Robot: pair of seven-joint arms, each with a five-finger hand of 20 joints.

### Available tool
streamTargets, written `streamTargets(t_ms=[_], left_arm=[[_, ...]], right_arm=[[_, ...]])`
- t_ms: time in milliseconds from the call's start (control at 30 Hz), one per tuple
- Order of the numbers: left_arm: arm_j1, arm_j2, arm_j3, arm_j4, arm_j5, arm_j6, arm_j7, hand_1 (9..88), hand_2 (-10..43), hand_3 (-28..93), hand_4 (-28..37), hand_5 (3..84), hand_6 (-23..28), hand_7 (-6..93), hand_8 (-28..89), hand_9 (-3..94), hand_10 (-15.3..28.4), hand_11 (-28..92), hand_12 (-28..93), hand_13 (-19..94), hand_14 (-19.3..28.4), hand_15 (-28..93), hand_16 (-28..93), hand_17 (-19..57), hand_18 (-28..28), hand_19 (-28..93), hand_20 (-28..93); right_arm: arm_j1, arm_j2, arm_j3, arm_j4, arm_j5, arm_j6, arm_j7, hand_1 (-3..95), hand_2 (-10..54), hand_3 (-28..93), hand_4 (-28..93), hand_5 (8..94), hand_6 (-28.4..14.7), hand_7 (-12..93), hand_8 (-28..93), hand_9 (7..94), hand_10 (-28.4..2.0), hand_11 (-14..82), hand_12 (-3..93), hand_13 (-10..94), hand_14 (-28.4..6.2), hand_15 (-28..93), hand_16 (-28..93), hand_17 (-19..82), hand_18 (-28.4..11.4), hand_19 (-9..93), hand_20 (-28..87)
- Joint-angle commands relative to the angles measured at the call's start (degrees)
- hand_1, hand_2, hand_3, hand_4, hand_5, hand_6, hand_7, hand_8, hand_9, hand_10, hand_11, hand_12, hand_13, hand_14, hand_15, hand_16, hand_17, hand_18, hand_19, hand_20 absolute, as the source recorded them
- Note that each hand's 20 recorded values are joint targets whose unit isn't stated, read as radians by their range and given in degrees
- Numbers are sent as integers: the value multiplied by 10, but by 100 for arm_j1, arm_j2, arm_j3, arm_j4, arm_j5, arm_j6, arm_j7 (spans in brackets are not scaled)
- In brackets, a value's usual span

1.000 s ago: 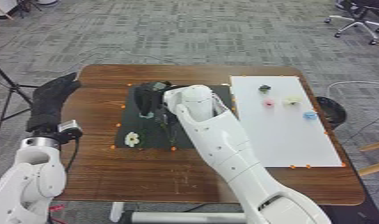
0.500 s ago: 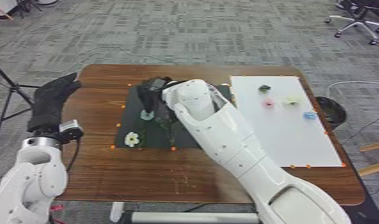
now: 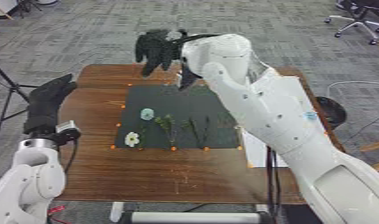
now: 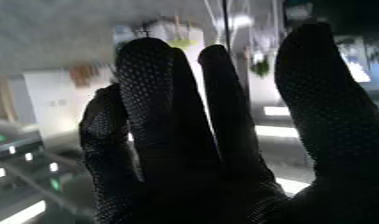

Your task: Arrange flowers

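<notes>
In the head view my right hand (image 3: 159, 50) is over the far edge of the table, fingers spread and holding nothing. The right wrist view shows the same hand (image 4: 177, 135) with straight fingers. My left hand (image 3: 50, 97) stays at the table's left edge, fingers straight. On the dark mat (image 3: 177, 100) lie a pale blue flower (image 3: 147, 114), a white flower (image 3: 132, 139) and green stems (image 3: 164, 123). A blue flower (image 3: 311, 115) lies on the white board (image 3: 301, 137); my right arm covers much of that board.
Orange markers dot the brown table (image 3: 150, 175) around the mat and board. A black bin (image 3: 331, 111) stands beyond the table's right edge. A tripod (image 3: 9, 95) stands at the left.
My right hand has risen from the mat and moved to the far side, uncovering the pale blue flower and the stems. The right arm now blocks much of the board. The left hand has barely shifted.
</notes>
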Motion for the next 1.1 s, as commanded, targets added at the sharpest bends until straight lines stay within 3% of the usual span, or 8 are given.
streamTargets(t_ms=[33,133,167,433,700,800,833,1100], left_arm=[[137,-98,-35,14,-92,172,12,248,16,704,-247,488,38,144,-76,497,135,194,114,361,149,104,7,54,107,57,148],[301,-162,-121,-105,-51,127,31,248,15,704,-247,488,38,144,-75,496,135,193,114,361,149,104,7,54,107,57,148],[474,-252,-342,-112,-51,-113,79,248,14,704,-247,488,38,144,-76,496,135,193,114,361,149,104,7,54,107,57,148],[609,-370,-450,-93,-7,-279,93,247,14,703,-248,488,38,145,-76,496,136,192,115,360,149,104,7,53,107,57,148],[837,-488,-596,-169,-46,-286,117,248,14,703,-247,489,38,145,-76,496,135,193,115,361,149,104,7,53,107,57,148],[827,-509,-560,-168,-36,-334,116,248,14,703,-247,489,38,145,-76,496,135,193,115,361,149,104,7,53,107,57,148],[666,-441,-384,-134,-22,-152,79,248,14,703,-247,489,38,145,-76,496,135,193,115,361,149,104,6,53,107,57,148],[953,-573,-712,-201,-34,-540,220,248,14,703,-247,489,38,145,-76,496,134,193,115,361,150,104,7,53,107,56,148]], right_arm=[[-518,2451,634,-1146,150,1346,5,339,-95,680,-196,523,2,192,-86,568,-127,85,192,625,-117,542,317,257,-226,671,625],[-1220,3131,1195,-1793,152,1556,275,322,-95,673,-217,517,1,190,-86,568,-126,86,194,610,-122,528,323,246,-221,653,620],[-1437,3311,1393,-1877,122,1648,292,309,-95,675,-225,512,-1,184,-85,564,-128,84,195,605,-122,522,324,243,-221,647,620],[-3251,4089,3041,-1831,101,2339,617,289,-95,679,-245,497,-1,174,-76,560,-125,84,199,609,-125,508,329,243,-223,639,623],[-4430,3985,4183,-1490,79,2208,792,303,-95,683,-240,508,2,189,-81,569,-124,93,197,624,-120,525,332,253,-224,654,629],[-4718,3856,4458,-1365,89,2059,840,310,-95,687,-238,512,3,196,-84,573,-123,98,198,624,-121,535,335,254,-225,659,632],[-4772,3826,4515,-1349,149,1965,880,311,-95,687,-239,512,3,198,-86,573,-123,99,198,624,-121,539,335,255,-225,660,633],[-4985,3594,4605,-1009,-170,1936,749,319,-95,688,-239,510,4,203,-91,580,-123,109,200,628,-121,559,336,258,-226,669,636]])
